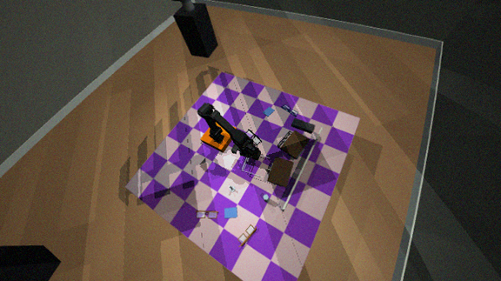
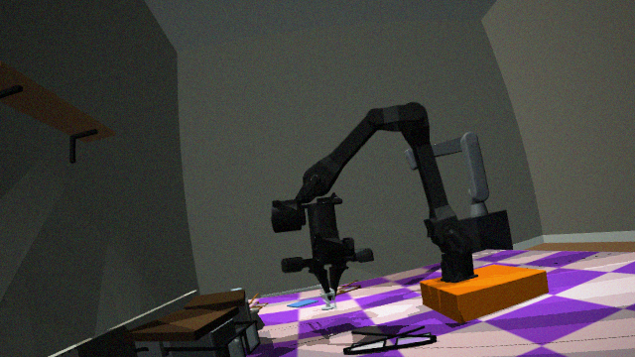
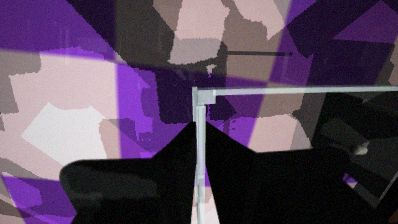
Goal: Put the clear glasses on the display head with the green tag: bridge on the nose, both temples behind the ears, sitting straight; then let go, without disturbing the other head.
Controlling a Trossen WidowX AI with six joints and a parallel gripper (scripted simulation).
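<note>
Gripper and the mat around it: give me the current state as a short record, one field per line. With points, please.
gripper: shut on the clear glasses, fingertips pointing down
held part: one pale temple, near the frame corner
clear glasses: (image 3: 300, 91) off the heads, in the grip
orange base block: (image 1: 209, 140) (image 2: 506, 293) under the arm
black-framed glasses: (image 2: 389, 343) lying on the mat
brown-framed glasses: two pairs, (image 1: 207, 214) and (image 1: 248, 235), beside a blue square (image 1: 230, 212)
green tag: cannot tell
release: not yet done

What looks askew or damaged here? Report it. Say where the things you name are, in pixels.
Nothing looks plainly spilled or broken. The clear glasses (image 1: 256, 173) (image 3: 300, 91) are pinched in the jaws (image 1: 256, 158) (image 2: 329, 293) by one end, not placed on a head, which suits the unfinished job.
</note>
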